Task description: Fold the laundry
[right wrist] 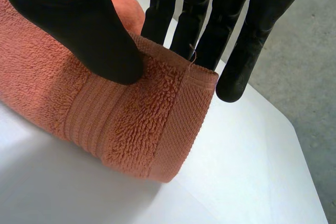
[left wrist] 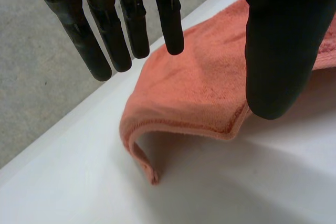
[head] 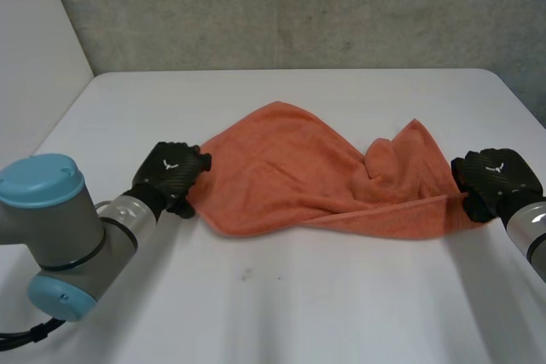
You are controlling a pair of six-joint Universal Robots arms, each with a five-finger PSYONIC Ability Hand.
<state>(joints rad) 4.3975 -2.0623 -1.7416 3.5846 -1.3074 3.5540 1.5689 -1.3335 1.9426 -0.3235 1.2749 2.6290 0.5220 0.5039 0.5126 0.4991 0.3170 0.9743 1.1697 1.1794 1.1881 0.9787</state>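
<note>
As I stand by the white table [head: 281,313], which fills most of the frame under a grey concrete wall [head: 299,6] at the top, I see the orange towel [head: 290,176] stretched across its middle, from left of centre to the right side. It is not flat: the cloth is wrinkled, and a loose flap stands up a little right of centre.

The left arm [head: 51,228], grey with light-blue caps, comes in from the lower left corner. The left hand [head: 171,175] sits at the left end of the towel. In the left wrist view its fingers [left wrist: 170,19] are straight and well apart from the thumb [left wrist: 273,51]. One fingertip just overlaps the towel's edge, and the thumb tip lies over the hem. I cannot tell if the thumb really presses on the cloth. Below the thumb this edge of the towel is raised from the table, and the corner curls down to the surface.

The right hand [head: 493,178] is at the right edge of the frame, on the towel's right end. In the right wrist view its thumb [right wrist: 79,24] pushes on the top of the cloth, the fingers [right wrist: 247,40] stand straight behind it, and the towel's end is clamped between them, lifted off the table.
</note>
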